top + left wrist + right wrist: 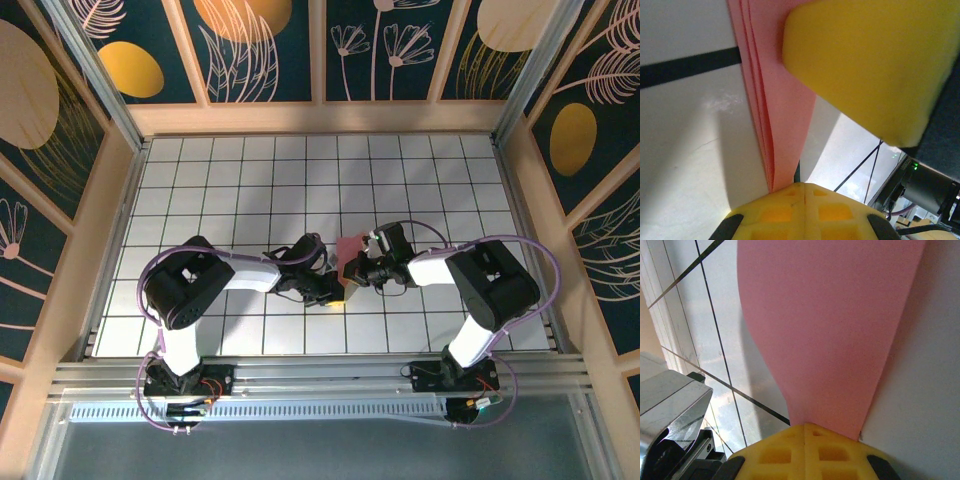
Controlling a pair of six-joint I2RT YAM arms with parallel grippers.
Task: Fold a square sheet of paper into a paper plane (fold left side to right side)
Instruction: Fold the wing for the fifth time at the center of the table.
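The salmon-pink sheet of paper is folded into layers and sits between my two grippers at the middle of the tiled table. In the left wrist view the paper shows several stacked edges running down into my left gripper, whose yellow jaws are shut on its end. My right gripper's yellow fingers loom just beyond, partway along the paper. In the right wrist view the paper curves down into my right gripper, also shut on it. I cannot tell whether it has the paper plane's shape.
The white tiled floor with black grid lines stretches behind and to both sides of the arms. Wooden walls with patterned panels enclose it. A metal rail carries both arm bases at the near edge.
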